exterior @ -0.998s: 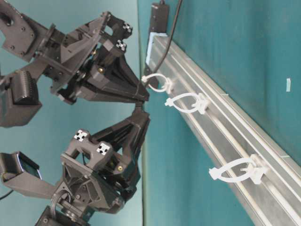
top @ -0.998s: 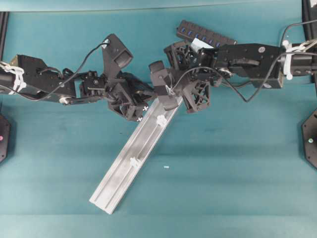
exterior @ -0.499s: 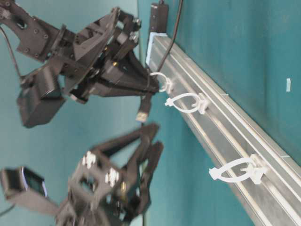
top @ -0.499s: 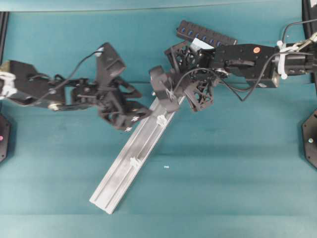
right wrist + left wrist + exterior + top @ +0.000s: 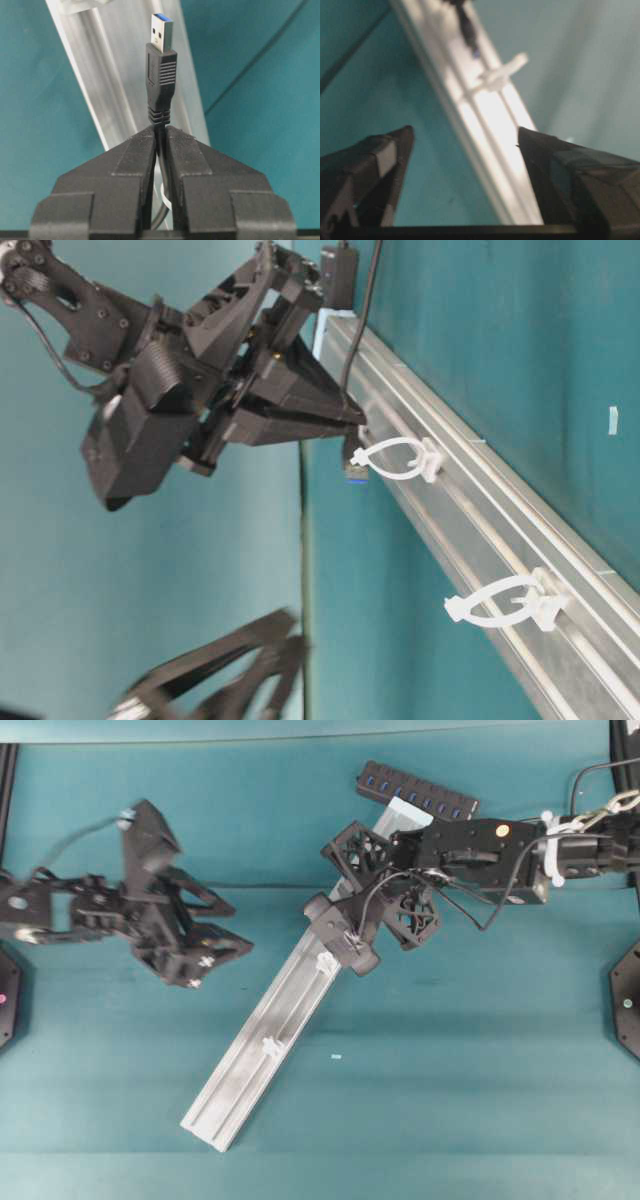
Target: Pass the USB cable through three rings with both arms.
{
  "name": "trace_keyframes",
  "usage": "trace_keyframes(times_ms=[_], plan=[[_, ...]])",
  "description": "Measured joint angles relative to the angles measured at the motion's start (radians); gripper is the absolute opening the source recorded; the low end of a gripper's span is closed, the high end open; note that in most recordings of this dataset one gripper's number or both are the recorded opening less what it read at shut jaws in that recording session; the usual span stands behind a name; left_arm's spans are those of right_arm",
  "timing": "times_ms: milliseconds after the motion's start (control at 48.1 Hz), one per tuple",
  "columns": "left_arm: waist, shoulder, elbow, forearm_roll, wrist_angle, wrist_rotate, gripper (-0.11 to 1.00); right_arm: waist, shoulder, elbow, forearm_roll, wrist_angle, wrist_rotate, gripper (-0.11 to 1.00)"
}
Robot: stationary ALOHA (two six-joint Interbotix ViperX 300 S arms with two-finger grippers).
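Fingers of the right gripper (image 5: 161, 137) pinch the USB cable (image 5: 161, 80) just behind its plug, the blue-tipped plug sticking out past the fingertips above the silver rail (image 5: 265, 1040). Seen from table level, the plug hangs just beside the nearest visible ring (image 5: 395, 458) on the rail, not yet through it; another ring (image 5: 505, 605) stands farther down the rail. Off to the rail's left side, well apart from it, the left gripper (image 5: 225, 925) hangs with jaws spread wide and nothing between them. A black hub (image 5: 415, 790) lies at the rail's far end
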Motion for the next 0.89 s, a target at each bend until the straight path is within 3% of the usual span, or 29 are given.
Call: trace_keyframes(times_ms=[249, 894], plan=[[0.0, -0.115, 0.046, 0.0, 0.041, -0.002, 0.89, 0.002, 0.003, 0.005, -0.015, 0.035, -0.043, 0.1], [-0.002, -0.293, 0.107, 0.0, 0.123, 0.0, 0.88, 0.046, 0.003, 0.006, -0.02, 0.041, -0.049, 0.1]])
